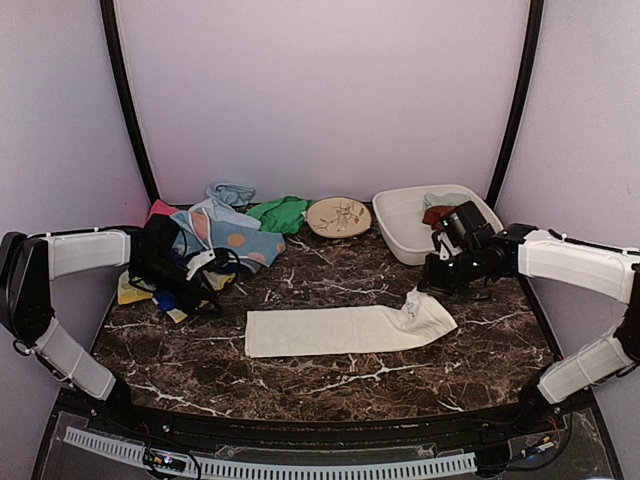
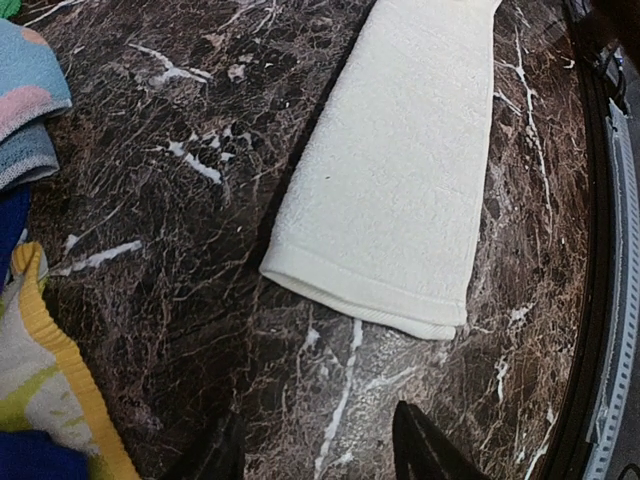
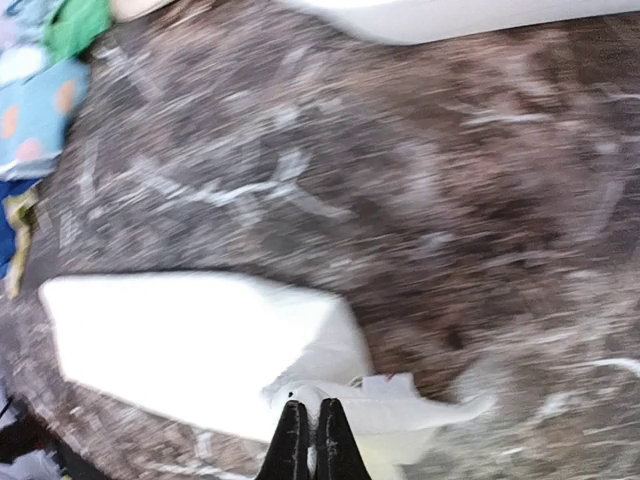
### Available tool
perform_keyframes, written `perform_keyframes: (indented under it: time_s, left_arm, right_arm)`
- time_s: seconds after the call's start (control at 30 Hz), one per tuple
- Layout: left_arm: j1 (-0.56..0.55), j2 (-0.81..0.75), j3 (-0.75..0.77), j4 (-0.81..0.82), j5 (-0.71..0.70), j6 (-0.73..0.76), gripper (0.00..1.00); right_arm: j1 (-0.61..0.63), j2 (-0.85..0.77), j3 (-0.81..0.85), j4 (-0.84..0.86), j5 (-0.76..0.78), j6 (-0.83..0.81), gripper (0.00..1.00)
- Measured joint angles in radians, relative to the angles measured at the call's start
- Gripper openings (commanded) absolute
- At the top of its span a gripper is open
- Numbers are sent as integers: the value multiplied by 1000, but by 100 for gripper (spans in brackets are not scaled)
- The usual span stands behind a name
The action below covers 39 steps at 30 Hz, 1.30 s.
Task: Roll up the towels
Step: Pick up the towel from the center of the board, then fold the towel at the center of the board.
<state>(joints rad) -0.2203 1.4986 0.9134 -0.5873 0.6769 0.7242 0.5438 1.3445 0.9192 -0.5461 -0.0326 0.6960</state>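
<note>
A white towel [image 1: 340,330] lies folded into a long strip on the dark marble table [image 1: 330,270]. My right gripper [image 1: 422,293] is shut on its right end, which is pinched and lifted a little. The right wrist view is blurred; there the closed gripper [image 3: 308,445] holds a crumpled corner of the white towel [image 3: 200,340]. My left gripper [image 1: 205,285] is open and empty beside the towel pile, short of the strip's left end. In the left wrist view the gripper [image 2: 318,455] hovers just before the white towel's near end [image 2: 400,170].
A pile of towels lies back left: light blue with orange dots [image 1: 235,240], green [image 1: 280,212], yellow [image 1: 135,292], blue [image 1: 165,298]. A round cream plate [image 1: 338,216] and a white tub [image 1: 400,235] holding a dark red cloth [image 1: 437,213] stand at the back.
</note>
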Motion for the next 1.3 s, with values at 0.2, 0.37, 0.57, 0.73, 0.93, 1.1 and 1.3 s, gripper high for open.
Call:
perform_keyframes:
  time_s: [0.2,0.37,0.57,0.73,0.93,1.1,1.3]
  left_arm:
    - [18,-5,-36,3,-41,30,52]
    - [18,-11,-58,5,-68,42,52]
    - [18,-22,-69,16,-87,49,52]
    - [18,-45,-85,37,-93,49,52]
    - [18,-46,-85,40,-93,48,51]
    - [18,-46,-85,40,-93,48,51]
    - [18,-46,-85,40,-93,48,51]
  right_arm:
    - [142,87,63,64,-116,105,0]
    - [213,195,148,106,-163,167,0]
    - [282,349,328,141,-196,196,0]
    - [323,434,420,157,-217,207,0]
    - [365,534,528,157,-234,208,0]
    - [380,586,576,157,-229,220,0]
    - [381,652,629,172,-210,251,0]
